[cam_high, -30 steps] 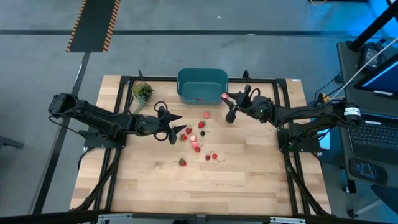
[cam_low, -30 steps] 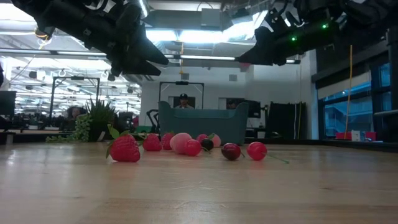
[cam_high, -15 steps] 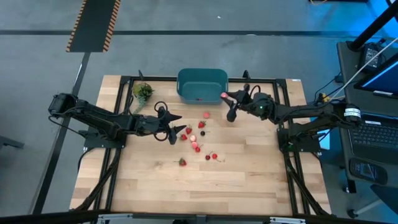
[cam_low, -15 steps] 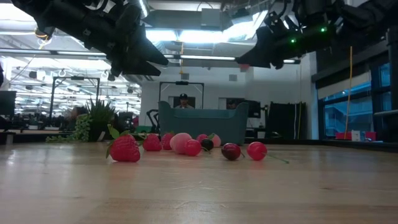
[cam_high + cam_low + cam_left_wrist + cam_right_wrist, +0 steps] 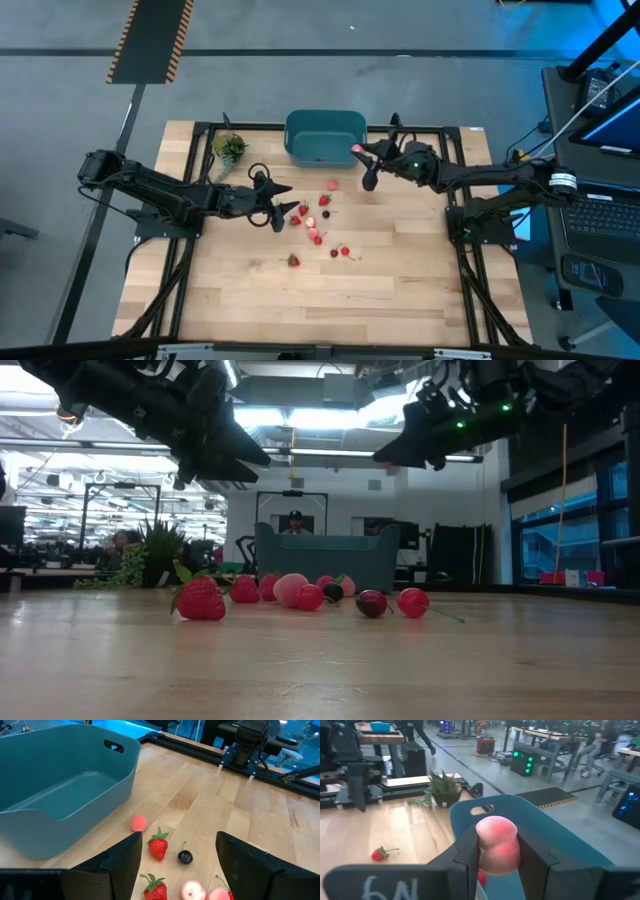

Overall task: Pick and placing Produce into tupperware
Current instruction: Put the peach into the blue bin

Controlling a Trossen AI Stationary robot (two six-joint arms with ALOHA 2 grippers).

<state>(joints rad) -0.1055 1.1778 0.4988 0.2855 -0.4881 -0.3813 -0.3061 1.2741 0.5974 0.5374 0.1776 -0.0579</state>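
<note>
Beside the tupperware point(image 5: 325, 136), at its right corner, the right gripper point(image 5: 360, 153) hangs above the table, jaws clamped on a pink piece of produce point(image 5: 496, 844); in front of the tupperware, red produce point(image 5: 318, 217) lies scattered on the wooden table point(image 5: 400, 280); left gripper point(image 5: 284, 200) hovers over the near scatter, fingers spread apart, nothing between them; green plant bunch point(image 5: 229, 147) sits left of the tupperware.
</note>
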